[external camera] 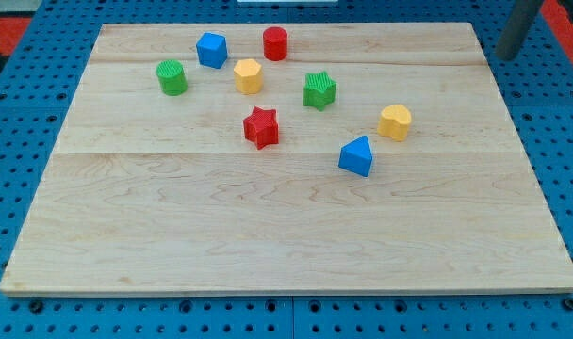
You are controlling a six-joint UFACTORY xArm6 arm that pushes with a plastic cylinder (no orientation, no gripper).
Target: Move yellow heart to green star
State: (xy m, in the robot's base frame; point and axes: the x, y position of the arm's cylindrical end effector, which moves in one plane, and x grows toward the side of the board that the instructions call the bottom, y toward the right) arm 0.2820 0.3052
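Note:
The yellow heart (395, 122) lies right of the board's middle. The green star (319, 89) stands up and to the left of it, a short gap away. A blue triangular block (356, 156) sits just below and left of the heart. My rod comes in at the view's top right corner, and its tip (506, 55) rests just off the board's top right edge, well up and right of the yellow heart.
A red star (261, 127) stands near the middle. A yellow hexagon (248, 75), a red cylinder (275, 43), a blue cube (211, 49) and a green cylinder (171, 77) sit along the top left. The wooden board (286, 235) lies on a blue perforated table.

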